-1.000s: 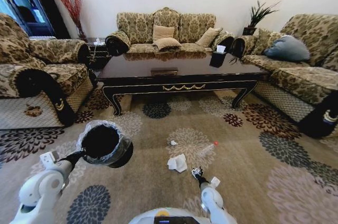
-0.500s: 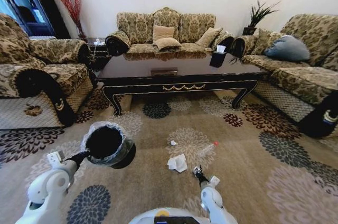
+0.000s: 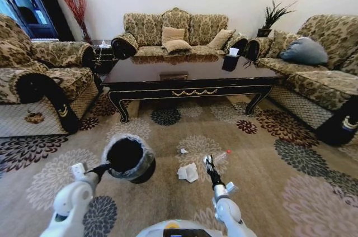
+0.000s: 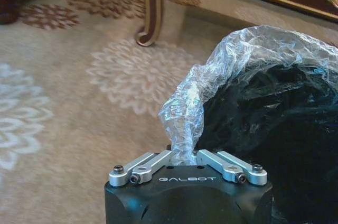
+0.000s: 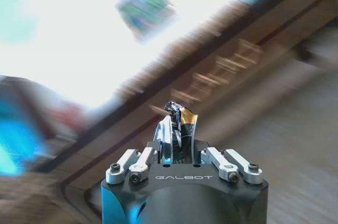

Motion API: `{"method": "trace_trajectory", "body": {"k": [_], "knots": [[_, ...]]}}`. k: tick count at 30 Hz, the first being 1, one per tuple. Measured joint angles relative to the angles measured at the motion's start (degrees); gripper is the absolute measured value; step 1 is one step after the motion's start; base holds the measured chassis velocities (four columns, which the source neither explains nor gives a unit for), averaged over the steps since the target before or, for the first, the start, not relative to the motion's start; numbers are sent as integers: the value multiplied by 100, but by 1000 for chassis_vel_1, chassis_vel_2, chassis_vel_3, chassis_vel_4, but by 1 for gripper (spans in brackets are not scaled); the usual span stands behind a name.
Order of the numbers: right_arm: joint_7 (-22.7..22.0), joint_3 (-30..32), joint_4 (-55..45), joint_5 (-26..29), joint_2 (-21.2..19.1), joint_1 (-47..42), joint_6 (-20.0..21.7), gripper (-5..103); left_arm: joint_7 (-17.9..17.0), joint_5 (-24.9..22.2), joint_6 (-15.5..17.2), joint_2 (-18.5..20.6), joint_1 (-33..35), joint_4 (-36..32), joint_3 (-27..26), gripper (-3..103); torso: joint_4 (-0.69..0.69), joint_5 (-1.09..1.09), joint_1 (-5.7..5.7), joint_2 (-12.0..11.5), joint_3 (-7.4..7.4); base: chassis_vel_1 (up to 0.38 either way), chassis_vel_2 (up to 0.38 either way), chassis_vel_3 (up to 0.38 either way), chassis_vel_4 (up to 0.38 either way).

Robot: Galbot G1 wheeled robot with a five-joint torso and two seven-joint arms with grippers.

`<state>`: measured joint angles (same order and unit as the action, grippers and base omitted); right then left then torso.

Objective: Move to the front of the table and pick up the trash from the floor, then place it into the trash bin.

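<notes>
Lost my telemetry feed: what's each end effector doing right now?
Left end effector: shut on the translucent grey liner of the small round black trash bin, held off the floor.
Right end effector: shut on a small dark, shiny scrap.

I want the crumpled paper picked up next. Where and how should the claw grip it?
Grip the paper across its raised crumpled middle, coming straight down from above: it lies low on the carpet, with open floor around it, so a side approach would likely just push it.
</notes>
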<state>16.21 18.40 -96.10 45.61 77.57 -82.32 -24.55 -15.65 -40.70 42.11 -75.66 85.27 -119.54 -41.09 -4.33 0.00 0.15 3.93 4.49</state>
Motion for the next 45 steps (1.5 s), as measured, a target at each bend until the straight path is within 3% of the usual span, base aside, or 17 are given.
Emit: {"method": "trace_trajectory", "body": {"k": [5,12,23,33,45], "knots": [[1109,-671,-16,-528,15,70,-770,30,-31,178,0,-28,39,54,501,2,0,0,0,0,0,0,0,0,0],[1847,-1422,295,-1052,64,277,-1085,30,-142,261,0,-197,34,217,930,2,0,0,0,0,0,0,0,0,0],[1903,-1694,621,-1773,-117,620,-1161,30,-157,238,0,-357,47,228,1025,2,0,1,0,0,0,0,0,0,0],[2014,-1496,443,-1909,-359,686,-1121,30,-137,226,0,-414,161,60,1009,2,0,0,0,0,0,0,0,0,0],[2327,-1348,456,-2750,-768,880,-1163,30,-127,281,4,-519,342,-138,960,2,0,0,0,0,0,0,0,0,0]]}}
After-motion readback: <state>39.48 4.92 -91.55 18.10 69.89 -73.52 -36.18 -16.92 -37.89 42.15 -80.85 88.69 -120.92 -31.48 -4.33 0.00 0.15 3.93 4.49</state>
